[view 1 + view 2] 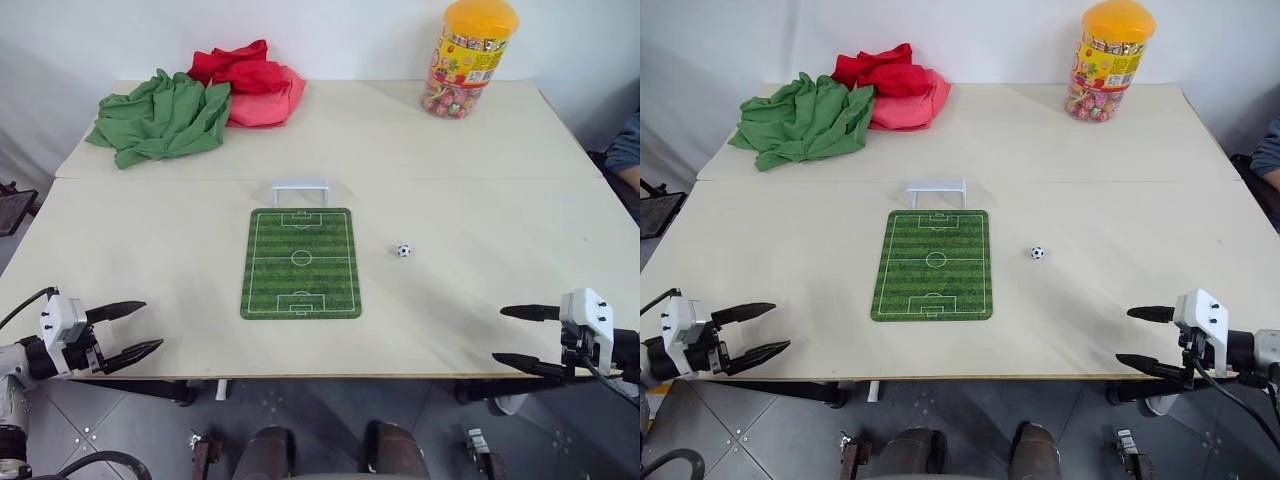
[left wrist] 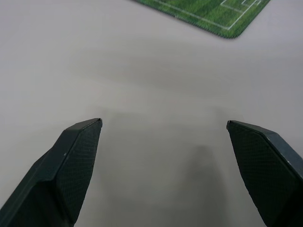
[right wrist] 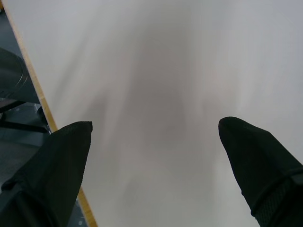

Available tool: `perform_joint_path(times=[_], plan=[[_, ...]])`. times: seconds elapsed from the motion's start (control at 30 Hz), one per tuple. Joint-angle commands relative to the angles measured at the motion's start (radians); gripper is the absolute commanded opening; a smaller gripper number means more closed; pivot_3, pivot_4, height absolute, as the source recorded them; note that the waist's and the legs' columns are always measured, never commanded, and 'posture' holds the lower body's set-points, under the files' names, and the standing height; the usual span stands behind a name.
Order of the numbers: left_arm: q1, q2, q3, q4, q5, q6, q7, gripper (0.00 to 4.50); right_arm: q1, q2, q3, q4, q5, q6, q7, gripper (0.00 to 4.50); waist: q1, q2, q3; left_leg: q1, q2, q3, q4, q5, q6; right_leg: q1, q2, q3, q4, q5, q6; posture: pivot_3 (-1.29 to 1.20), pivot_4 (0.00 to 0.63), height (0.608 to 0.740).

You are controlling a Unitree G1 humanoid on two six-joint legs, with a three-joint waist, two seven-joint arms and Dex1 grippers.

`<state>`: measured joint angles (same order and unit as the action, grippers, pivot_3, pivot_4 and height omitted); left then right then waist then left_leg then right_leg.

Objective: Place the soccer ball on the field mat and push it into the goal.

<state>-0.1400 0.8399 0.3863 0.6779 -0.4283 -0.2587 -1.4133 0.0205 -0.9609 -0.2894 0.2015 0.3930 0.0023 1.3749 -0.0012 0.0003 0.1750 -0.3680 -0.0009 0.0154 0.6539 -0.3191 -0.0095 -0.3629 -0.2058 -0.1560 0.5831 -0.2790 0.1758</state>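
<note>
White-and-black soccer ball (image 1: pixel 403 250) sits on bare table (image 1: pixel 480 200), just right of the field mat (image 1: pixel 301 263), level with the mat's middle, not touching it. Nothing holds it.

Mat lies flat, long axis running away from the robot. Goal (image 1: pixel 300 188) stands at the mat's far short edge, mouth facing the mat, narrower than that edge.

Right gripper (image 1: pixel 520 337) hangs over the near table edge on the right, fingers spread wide, empty, pointing in toward the table centre. Left gripper (image 1: pixel 133 329) mirrors it at the near left edge, fingers apart, empty; a mat corner shows ahead in its wrist view.

Step in hand, as I read it: nothing started, both arms parked. First job is the pick.

Next move probably falls to the right arm, since the ball is on its side: reach forward and inward, come down over the ball, close gently. The ball is tiny and round, so an off-centre pinch likely squirts it away.

Background: green cloth (image 1: pixel 160 116) and red cloth (image 1: pixel 250 82) far left, candy jar (image 1: pixel 470 58) far right, a person's sleeve (image 1: pixel 628 150) at the right edge. None in the way.
</note>
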Motion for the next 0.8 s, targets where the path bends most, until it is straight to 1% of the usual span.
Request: perform_joint_path(times=[0.03, 0.07, 0.13, 0.27, 0.4, 0.43, 0.5, 0.57, 0.67, 0.73, 0.8], plan=[[-0.007, 0.014, 0.019, -0.003, -0.023, 0.015, -0.012, 4.50, -0.006, 0.001, -0.020, -0.018, 0.020, 0.008, -0.006, 4.49, 0.000, 0.000, 0.000, 0.000, 0.000, 0.000, 0.000, 0.000, 0.000, 0.000, 0.000, 0.000, 0.000, 0.000, 0.000, 0.00, 0.150, 0.740], [-0.009, 0.012, 0.024, -0.010, -0.025, 0.023, 0.003, 4.50, -0.010, -0.001, -0.023, -0.024, 0.025, 0.024, -0.014, 4.49, -0.001, 0.000, 0.000, 0.000, 0.000, 0.000, 0.000, 0.000, 0.000, 0.000, 0.000, 0.000, 0.000, 0.000, 0.000, 0.00, 0.150, 0.740], [-0.013, 0.022, 0.022, -0.033, -0.041, 0.127, 0.021, 4.50, -0.016, -0.009, -0.031, -0.045, 0.037, 0.067, -0.031, 4.49, -0.001, 0.000, 0.000, 0.000, 0.000, 0.000, 0.000, 0.000, 0.000, 0.000, 0.000, 0.000, 0.000, 0.000, 0.000, 0.00, 0.150, 0.740], [-0.006, 0.016, 0.032, -0.079, -0.030, 0.123, 0.074, 4.50, -0.024, -0.030, -0.040, -0.080, 0.034, 0.114, -0.058, 4.49, -0.001, 0.000, 0.000, 0.000, 0.000, 0.000, 0.000, 0.000, 0.000, 0.000, 0.000, 0.000, 0.000, 0.000, 0.000, 0.00, 0.150, 0.740], [0.002, -0.002, 0.037, -0.125, -0.065, 0.129, 0.037, 4.50, -0.074, -0.055, -0.004, -0.126, 0.010, 0.233, -0.122, 4.49, -0.003, 0.000, 0.000, 0.000, 0.000, 0.000, 0.001, 0.000, 0.000, 0.000, 0.000, 0.000, 0.000, 0.000, 0.000, 0.00, 0.150, 0.740], [0.000, -0.012, 0.038, -0.131, -0.071, 0.104, 0.019, 4.50, -0.109, -0.047, 0.013, -0.143, 0.005, 0.238, -0.136, 4.49, -0.003, 0.000, 0.000, 0.000, 0.000, 0.000, 0.001, 0.000, 0.000, 0.000, 0.000, 0.000, 0.001, 0.000, 0.000, 0.00, 0.150, 0.740], [-0.010, -0.039, 0.037, -0.135, -0.080, 0.065, 0.013, 4.50, -0.211, -0.030, 0.066, -0.167, 0.016, 0.321, -0.161, 4.49, -0.005, 0.000, 0.000, 0.000, 0.000, 0.000, 0.001, 0.000, 0.000, 0.000, 0.000, 0.000, 0.001, 0.000, 0.000, 0.00, 0.150, 0.740], [-0.020, -0.069, 0.045, -0.145, -0.106, 0.045, -0.012, 4.50, -0.304, -0.001, 0.109, -0.158, 0.007, 0.330, -0.174, 4.49, -0.009, 0.000, 0.000, 0.000, 0.001, 0.000, 0.002, 0.000, 0.000, -0.001, 0.000, 0.001, 0.001, 0.000, -0.001, 0.00, 0.150, 0.740], [-0.025, -0.106, 0.043, -0.156, -0.128, 0.029, -0.048, 4.50, -0.470, 0.062, 0.210, -0.065, -0.058, 0.315, -0.193, 4.49, -0.010, 0.000, 0.000, -0.001, 0.001, 0.000, 0.003, 0.000, -0.001, -0.001, 0.001, 0.000, 0.002, 0.000, -0.001, 0.00, 0.150, 0.740], [-0.025, -0.122, 0.038, -0.160, -0.127, 0.014, -0.063, 4.50, -0.541, 0.095, 0.257, -0.007, -0.093, 0.289, -0.189, 4.49, -0.011, 0.000, 0.000, -0.003, 0.001, 0.000, 0.004, -0.001, -0.001, -0.002, 0.001, 0.000, 0.002, 0.000, -0.001, 0.00, 0.150, 0.740], [-0.022, -0.145, 0.035, -0.177, -0.144, 0.009, -0.089, 4.50, -0.640, 0.158, 0.317, 0.097, -0.135, 0.248, -0.181, 4.49, -0.011, 0.000, 0.001, -0.004, 0.001, 0.000, 0.004, -0.001, 0.000, -0.003, 0.001, 0.000, 0.002, 0.000, -0.001, 0.00, 0.150, 0.740]])
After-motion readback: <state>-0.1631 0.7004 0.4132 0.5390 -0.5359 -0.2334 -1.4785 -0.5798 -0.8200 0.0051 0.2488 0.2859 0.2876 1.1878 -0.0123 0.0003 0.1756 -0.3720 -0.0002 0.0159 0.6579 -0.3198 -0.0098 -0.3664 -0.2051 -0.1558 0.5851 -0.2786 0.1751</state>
